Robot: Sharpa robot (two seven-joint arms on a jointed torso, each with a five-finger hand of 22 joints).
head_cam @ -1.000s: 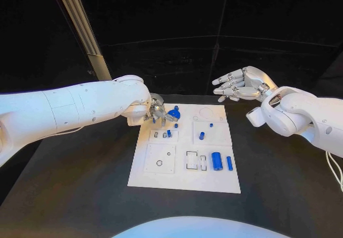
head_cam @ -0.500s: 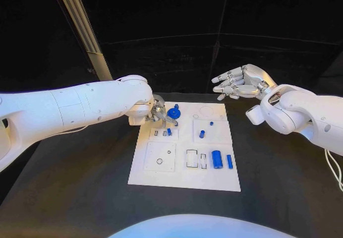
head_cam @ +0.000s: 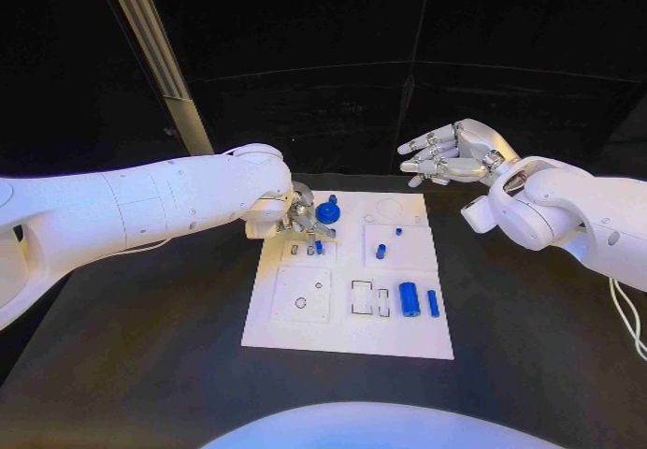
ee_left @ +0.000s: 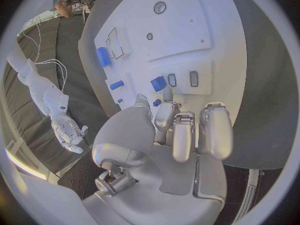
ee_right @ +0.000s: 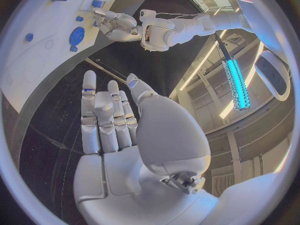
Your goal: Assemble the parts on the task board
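Note:
The white task board (head_cam: 337, 327) lies mid-table. It carries a round blue part (head_cam: 328, 214), a blue block (head_cam: 318, 248) beside empty slots, a short peg (head_cam: 381, 251), a thick cylinder (head_cam: 409, 299) and a thin bar (head_cam: 433, 303). My left hand (head_cam: 298, 218) hovers low over the board's far left corner, fingers curled down. In the left wrist view a tiny blue part (ee_left: 157, 103) sits between the thumb and a fingertip (ee_left: 167, 94), close to the blue block (ee_left: 159, 83); whether it is pinched is unclear. My right hand (head_cam: 452, 155) is raised beyond the board's far right corner, fingers loosely curled and holding nothing.
The black table (head_cam: 149, 355) surrounds the board on all sides. A pale slanted post (head_cam: 162, 70) rises behind my left arm. The right wrist view shows my left hand (ee_right: 115, 22) at the board's (ee_right: 37, 60) far end.
My left hand has slid a little to the right, closer to the round blue part. My right hand has barely moved.

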